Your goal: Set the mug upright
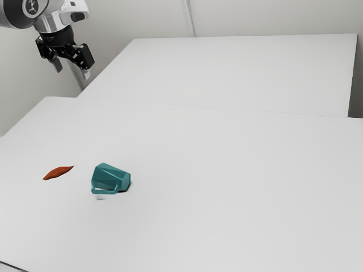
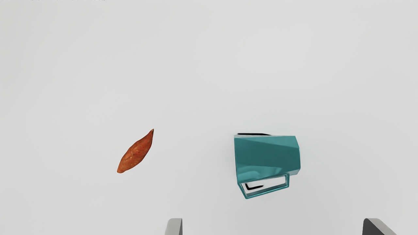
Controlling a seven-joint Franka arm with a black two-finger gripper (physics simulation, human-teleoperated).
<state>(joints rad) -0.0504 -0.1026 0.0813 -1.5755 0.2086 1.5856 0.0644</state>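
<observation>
"Where was the mug?"

"On its side on the white tabletop [image 1: 227,198]. I saw the teal faceted mug [image 2: 266,158] with its wider end toward the sweet potato [image 2: 135,152], the two well apart."

"Why didn't it roll?"

"I guessed that a flat facet steadied it, with the handle [image 2: 267,191] jutting out sideways as a stop."

"And your gripper [image 1: 72,70]?"

"Spread wide, nothing between its fingers, high above the tabletop. I took that height as room to line up over the mug, which needed grasping and tipping onto its base."

"What about the room?"

"Plain: the tabletop was smooth and pale, another white surface [image 1: 227,73] lay beyond it, and light grey walls [image 1: 272,17] stood behind, a thin upright strip [image 1: 190,17] running down them."
</observation>
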